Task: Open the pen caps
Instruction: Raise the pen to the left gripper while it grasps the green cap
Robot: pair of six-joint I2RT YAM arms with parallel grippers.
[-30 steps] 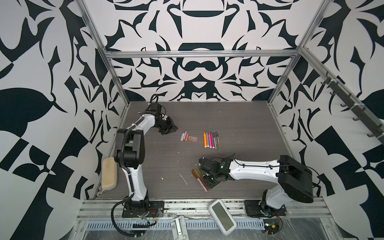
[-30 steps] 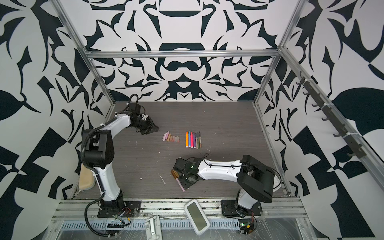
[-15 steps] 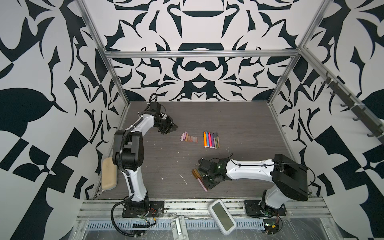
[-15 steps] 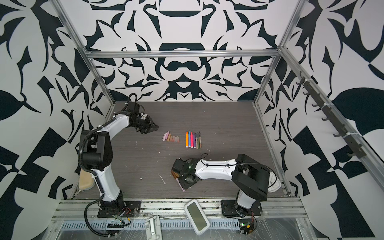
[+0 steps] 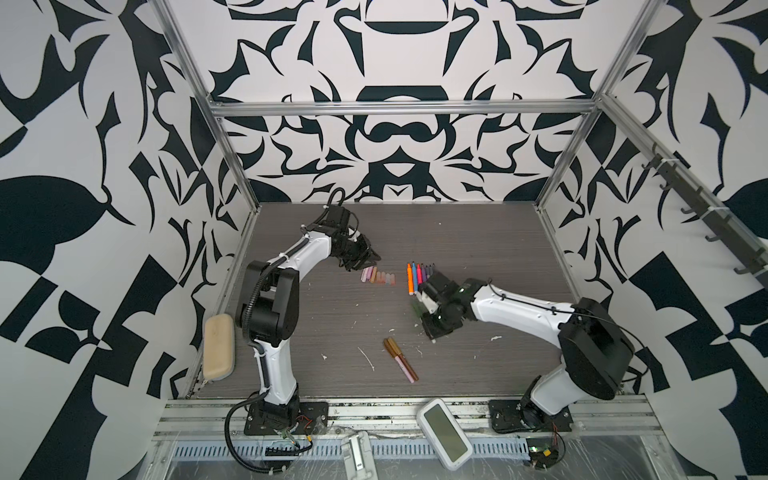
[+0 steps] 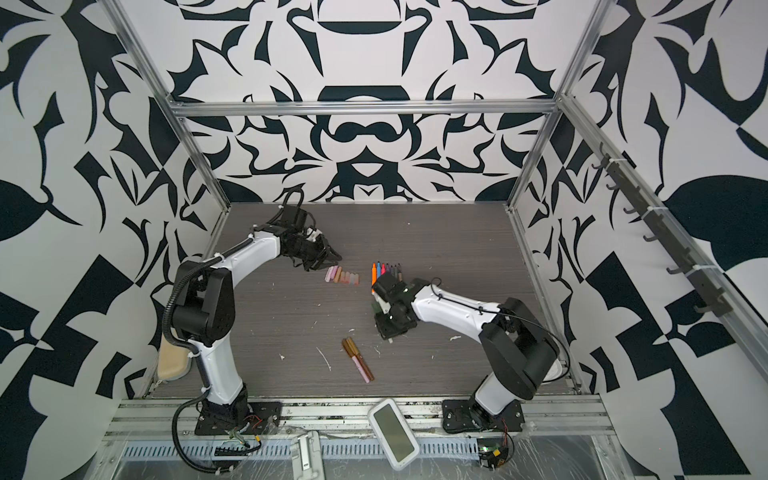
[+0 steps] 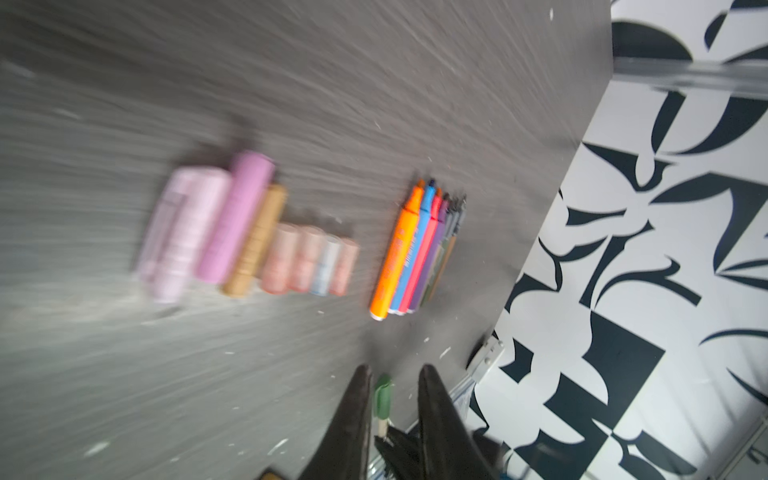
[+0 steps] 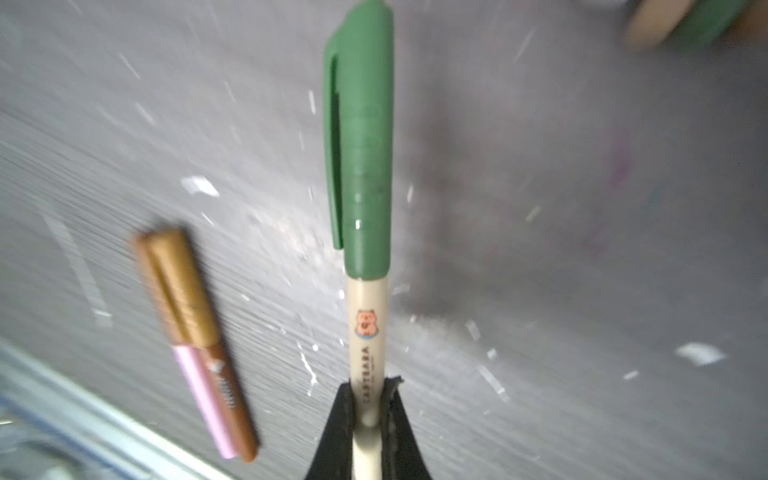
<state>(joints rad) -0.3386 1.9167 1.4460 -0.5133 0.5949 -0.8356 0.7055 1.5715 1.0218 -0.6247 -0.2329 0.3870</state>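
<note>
Since a second ago the green-capped pen [image 8: 362,199], clamped by its cream barrel in the right gripper [image 8: 370,397], has been lifted from beside the gold-capped pens [image 5: 400,358] lying near the front edge and carried farther, toward the left gripper [image 5: 370,261], whose jaws are slightly apart and empty; cap removal is judged imminent.

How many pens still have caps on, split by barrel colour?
Cream pen, green cap, clamped in the right gripper: 1
Pink pen, lying on the table: 1
Brown pen, right beside the pink one: 1
Total capped: 3
</note>
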